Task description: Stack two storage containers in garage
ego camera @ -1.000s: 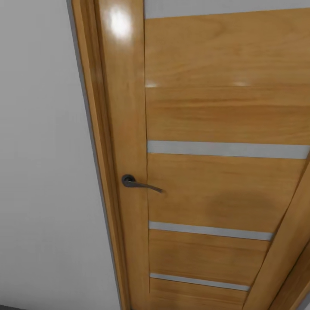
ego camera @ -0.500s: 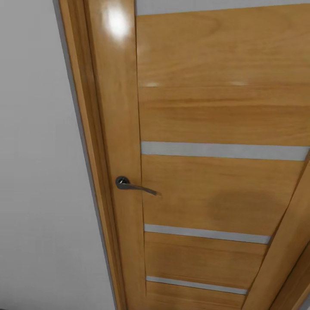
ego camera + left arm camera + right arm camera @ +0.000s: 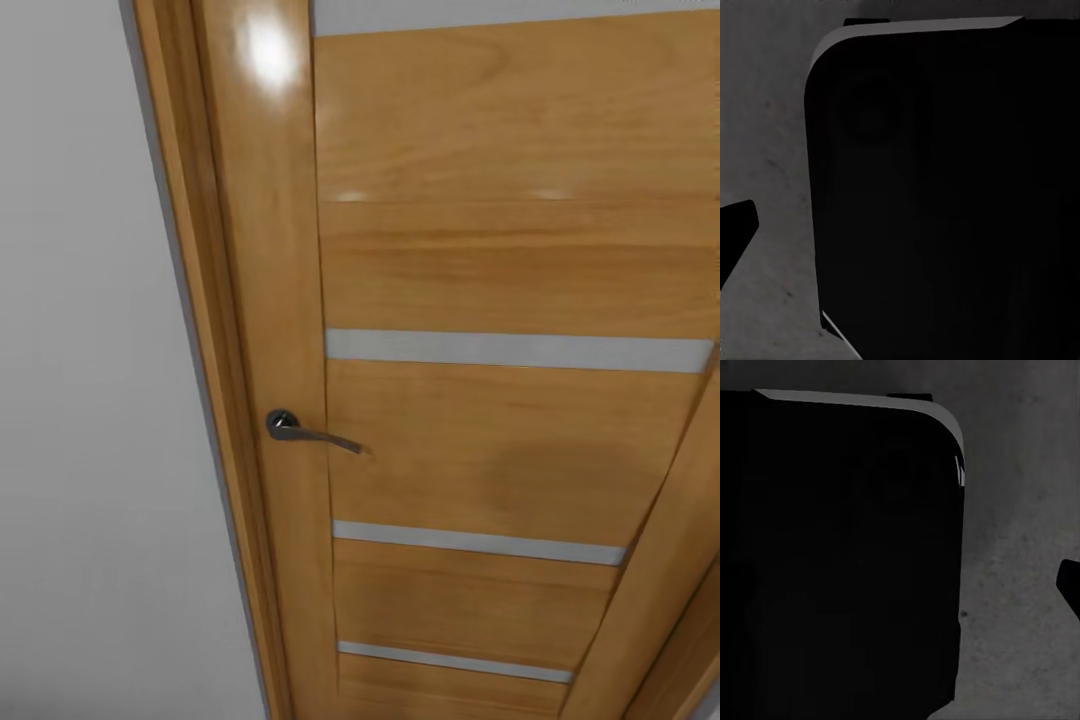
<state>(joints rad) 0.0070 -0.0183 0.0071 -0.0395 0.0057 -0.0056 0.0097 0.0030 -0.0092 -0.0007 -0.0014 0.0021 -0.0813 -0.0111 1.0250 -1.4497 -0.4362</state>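
Head view, door: a honey-coloured wooden door (image 3: 520, 270) takes up most of the frame, built of wide horizontal panels parted by three narrow pale grey strips (image 3: 520, 350).
Head view, handle: a dark metal lever handle (image 3: 305, 431) sits on a round rose on the door's left stile, its lever pointing toward the panels.
Head view, frame and wall: a glossy wooden door frame (image 3: 200, 300) runs down beside the stile, with a bright light reflection near the top of the stile; a plain grey-white wall (image 3: 90, 400) lies left of it.
Head view, change: against the picture from a second ago, the whole scene sits further left and the handle a little lower, which reads as the camera moving; from half a second ago it is almost unchanged.
Left wrist view: a large black rounded-corner body (image 3: 945, 195) of the robot blocks most of the picture; beside it shows dark grey speckled concrete floor (image 3: 769, 135), and a black wedge (image 3: 735, 229) juts in at one edge.
Right wrist view: a like black rounded body (image 3: 840, 555) hides most of the picture, with the same speckled floor (image 3: 1020, 555) next to it.
Grippers: whether either one is spread or closed cannot be told.
Storage containers: their place cannot be told from these views.
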